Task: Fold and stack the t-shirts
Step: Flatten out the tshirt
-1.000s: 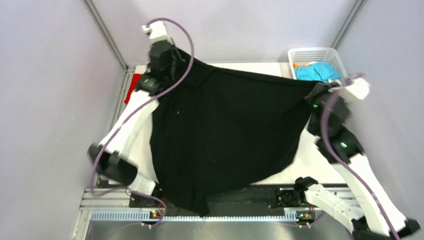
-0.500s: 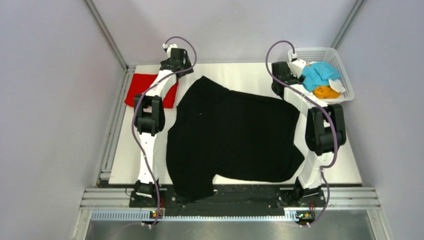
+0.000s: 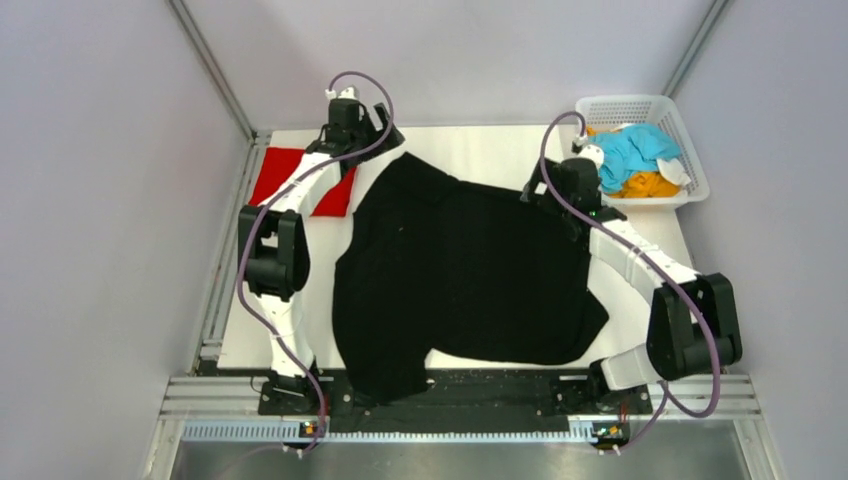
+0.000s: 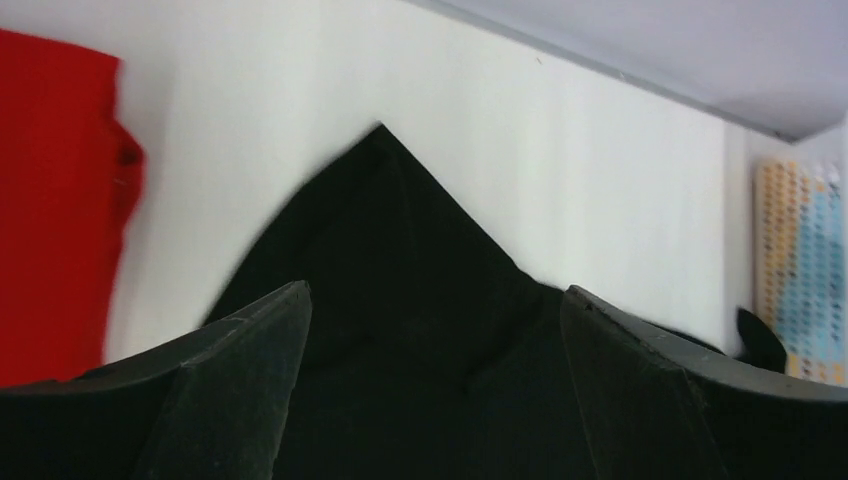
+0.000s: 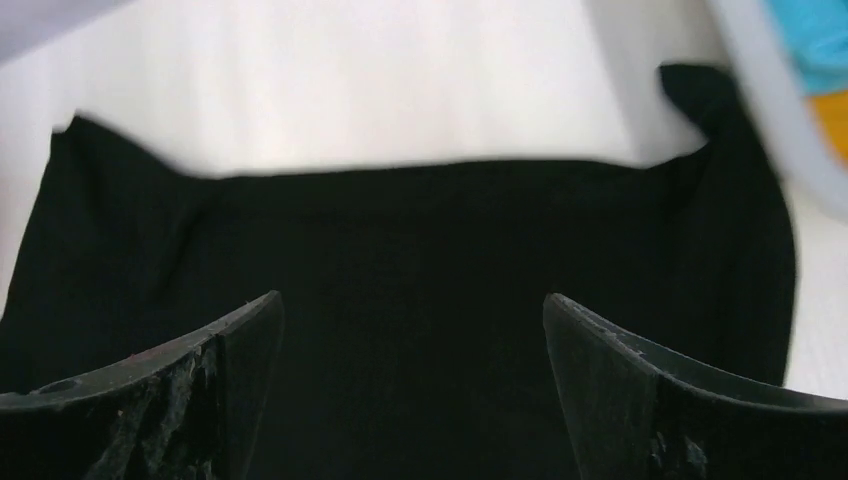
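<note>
A large black t-shirt (image 3: 470, 270) lies spread on the white table (image 3: 490, 150), its lower hem hanging over the near edge. My left gripper (image 3: 388, 138) hovers open over the shirt's far left corner (image 4: 400, 230), nothing between its fingers (image 4: 435, 290). At the shirt's far right corner my right gripper (image 3: 538, 192) is also open and empty, with black cloth (image 5: 420, 230) below its jaws (image 5: 412, 297). A folded red t-shirt (image 3: 285, 175) lies at the far left. Light blue (image 3: 635, 150) and orange (image 3: 645, 185) t-shirts sit crumpled in the basket.
The white mesh basket (image 3: 640, 105) stands at the table's far right corner, close to the right gripper; its rim (image 5: 770, 100) shows in the right wrist view. Grey walls and metal frame posts (image 3: 215, 75) enclose the table.
Both grippers opened and let go of the black t-shirt, which dropped from stretched in the air to flat on the table. The right arm then swung back toward the shirt's corner.
</note>
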